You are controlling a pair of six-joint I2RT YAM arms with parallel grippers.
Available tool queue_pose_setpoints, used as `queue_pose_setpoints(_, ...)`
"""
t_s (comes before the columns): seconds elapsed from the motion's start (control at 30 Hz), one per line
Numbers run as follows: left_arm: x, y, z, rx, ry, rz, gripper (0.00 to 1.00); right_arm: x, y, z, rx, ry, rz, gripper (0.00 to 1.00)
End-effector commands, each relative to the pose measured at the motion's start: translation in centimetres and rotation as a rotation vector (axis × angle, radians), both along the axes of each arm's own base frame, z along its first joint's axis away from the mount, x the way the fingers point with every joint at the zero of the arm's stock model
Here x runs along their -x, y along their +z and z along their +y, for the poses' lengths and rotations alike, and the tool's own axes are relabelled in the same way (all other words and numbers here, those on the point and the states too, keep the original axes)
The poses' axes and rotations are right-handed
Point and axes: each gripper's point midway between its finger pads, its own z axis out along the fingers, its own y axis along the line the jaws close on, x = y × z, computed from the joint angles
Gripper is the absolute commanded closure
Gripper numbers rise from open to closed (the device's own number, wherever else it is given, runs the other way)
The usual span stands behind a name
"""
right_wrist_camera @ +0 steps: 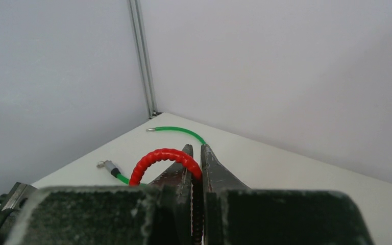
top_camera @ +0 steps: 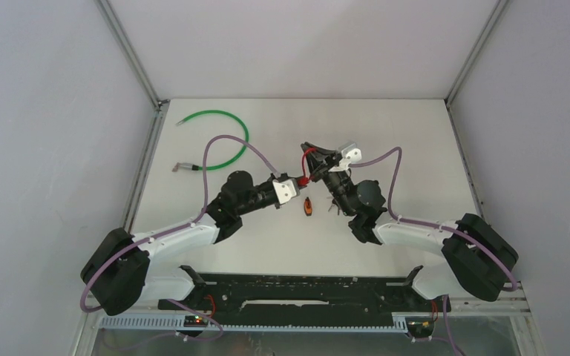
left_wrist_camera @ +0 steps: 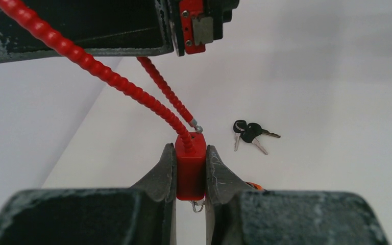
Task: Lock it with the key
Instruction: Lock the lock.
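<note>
table (top_camera: 386,133) holds green cable (top_camera: 215,111), keys (left_wrist_camera: 249,131), perhaps an orange lock (top_camera: 309,207).

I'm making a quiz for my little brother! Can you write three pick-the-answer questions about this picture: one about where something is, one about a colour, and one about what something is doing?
1. Where are the keys?
A. on the wall
B. on the table
C. in a box

2. What colour is the loose cable at the back left?
A. blue
B. yellow
C. green

3. What are the left fingers doing?
A. squeezing the lock
B. standing wide open
C. holding the keys

Answers:
1 B, the keys lie flat on the table with nothing touching them.
2 C, the cable curls green against the white table.
3 A, both fingers press on the sides of the red lock.
</note>
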Motion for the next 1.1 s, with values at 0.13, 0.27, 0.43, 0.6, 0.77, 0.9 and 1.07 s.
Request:
queue_pose_setpoints(0.13,1.0,-5.4,1.1,-0.130,0.026,0.143,1.00,3.3,9.3,-3.9,-0.104,-0.047,-0.262,0.92)
queue_pose_setpoints(0.27,0.6,-5.4,1.4,-0.135,0.051,0.138,1.00,3.6,8.4,-4.6,0.010,-0.079,-0.273,0.88)
queue_pose_setpoints(0.43,-0.6,-5.1,2.7,-0.124,0.156,0.115,1.00,3.4,5.2,-5.6,0.164,-0.117,-0.198,0.82)
queue_pose_setpoints(0.6,-1.2,-4.5,3.7,-0.091,0.230,0.088,1.00,2.5,0.9,-7.8,0.233,-0.184,-0.093,0.77)
queue_pose_setpoints(0.77,-1.2,-4.2,3.9,-0.078,0.236,0.076,1.00,1.2,-3.1,-9.3,0.294,-0.212,0.042,0.69)
queue_pose_setpoints(0.9,-1.3,-4.1,4.1,-0.076,0.250,0.071,1.00,0.4,-5.6,-10.0,0.364,-0.236,0.114,0.64)
queue_pose_setpoints(1.07,-1.5,-4.0,4.6,-0.072,0.275,0.063,1.00,0.0,-8.2,-10.6,0.437,-0.248,0.186,0.56)
